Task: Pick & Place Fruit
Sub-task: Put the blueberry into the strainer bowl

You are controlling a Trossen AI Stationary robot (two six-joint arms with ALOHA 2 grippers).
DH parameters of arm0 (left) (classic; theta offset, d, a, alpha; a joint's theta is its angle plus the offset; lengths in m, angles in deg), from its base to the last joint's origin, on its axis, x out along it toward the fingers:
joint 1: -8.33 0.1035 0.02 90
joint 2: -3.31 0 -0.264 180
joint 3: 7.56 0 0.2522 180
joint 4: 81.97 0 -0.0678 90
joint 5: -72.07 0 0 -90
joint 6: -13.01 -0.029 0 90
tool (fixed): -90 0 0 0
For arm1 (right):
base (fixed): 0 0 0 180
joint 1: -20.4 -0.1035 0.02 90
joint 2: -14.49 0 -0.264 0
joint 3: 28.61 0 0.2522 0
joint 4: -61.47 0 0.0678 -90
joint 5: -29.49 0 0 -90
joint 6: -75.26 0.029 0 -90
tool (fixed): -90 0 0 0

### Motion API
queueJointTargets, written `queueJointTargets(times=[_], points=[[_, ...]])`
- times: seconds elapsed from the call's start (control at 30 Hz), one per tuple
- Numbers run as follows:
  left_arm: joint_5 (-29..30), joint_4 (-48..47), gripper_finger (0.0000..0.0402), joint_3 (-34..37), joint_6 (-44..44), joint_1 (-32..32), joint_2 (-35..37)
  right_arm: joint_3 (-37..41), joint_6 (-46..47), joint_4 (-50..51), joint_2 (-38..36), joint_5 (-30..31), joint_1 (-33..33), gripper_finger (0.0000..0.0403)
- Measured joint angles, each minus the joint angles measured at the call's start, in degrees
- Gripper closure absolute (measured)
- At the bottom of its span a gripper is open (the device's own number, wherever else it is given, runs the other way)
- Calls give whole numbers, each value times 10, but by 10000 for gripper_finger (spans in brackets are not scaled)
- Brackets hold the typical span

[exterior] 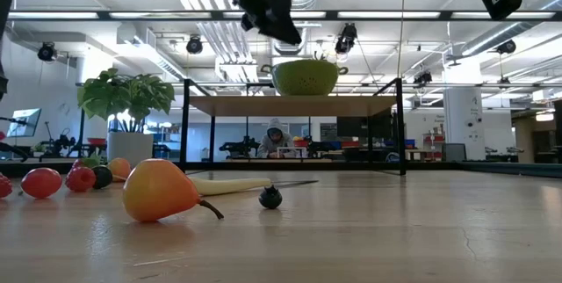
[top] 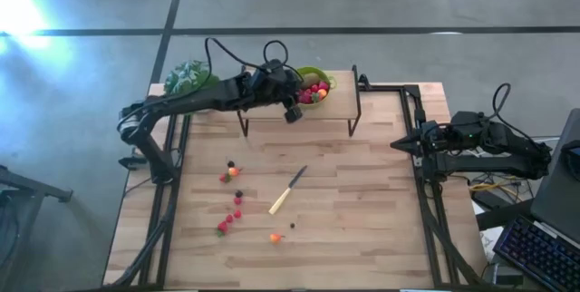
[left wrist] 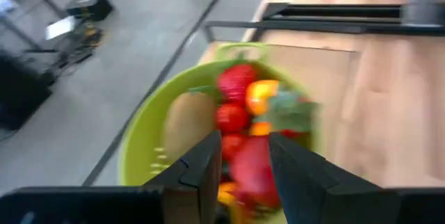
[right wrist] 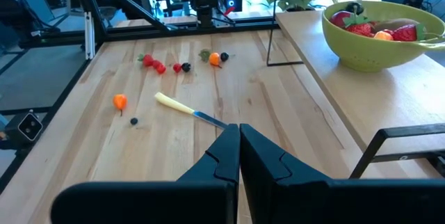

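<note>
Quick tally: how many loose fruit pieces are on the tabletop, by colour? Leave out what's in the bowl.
Red pieces: 5
Dark berries: 3
Orange pieces: 2
Total: 10

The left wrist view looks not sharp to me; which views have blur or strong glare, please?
Left wrist view: motion blur smears the green bowl and the fruit in it. High view: bright glare washes out the floor at the top left corner; the table is evenly lit. Low view: ceiling lights glare, and the near pear is soft. Right wrist view: sharp, with the knife clear.
</note>
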Motion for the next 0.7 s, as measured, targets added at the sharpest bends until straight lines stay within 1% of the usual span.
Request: queueJointTargets(times=[0.13,0.23,0.4,0.57,0.7], points=[[-58,-8,274,-5,-1,-25,14,0,0,0,0,0,0,394],[-87,-9,274,-5,-7,-50,19,0,0,0,0,0,0,394],[-95,-22,276,-3,-8,-103,19,0,0,0,0,0,0,394],[-95,-56,274,-2,-16,-166,14,0,0,0,0,0,0,394],[-95,-61,277,14,2,-215,13,0,0,0,0,0,0,394]])
